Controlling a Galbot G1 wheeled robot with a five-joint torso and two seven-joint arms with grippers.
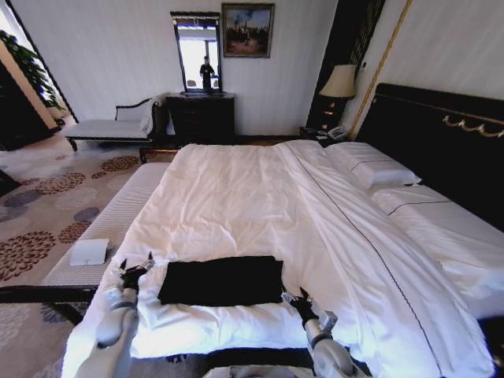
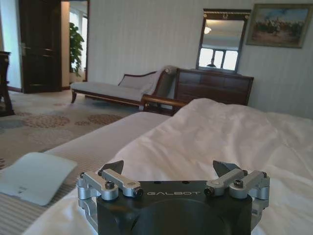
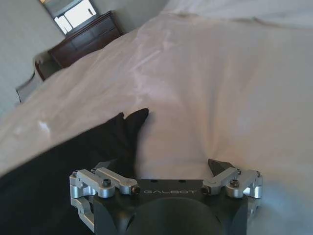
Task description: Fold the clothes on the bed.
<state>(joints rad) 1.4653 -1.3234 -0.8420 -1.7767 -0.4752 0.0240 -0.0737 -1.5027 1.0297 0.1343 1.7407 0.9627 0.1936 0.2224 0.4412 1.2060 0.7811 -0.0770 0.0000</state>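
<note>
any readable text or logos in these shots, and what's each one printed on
"GALBOT" on the black body of the left tool.
"GALBOT" on the black body of the right tool.
Small grey mark on the flat white panel: too small to read.
Black T-shirt on the bed: no lettering visible.

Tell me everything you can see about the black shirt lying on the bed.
The black shirt looks like soft matte cloth, lying flat as a wide rectangle near the foot of the bed, on the white duvet. No lettering shows. One corner sticks up in a small point in the right wrist view. The left gripper hovers open off one end, the right gripper open by the other, near its edge; neither grips it.
</note>
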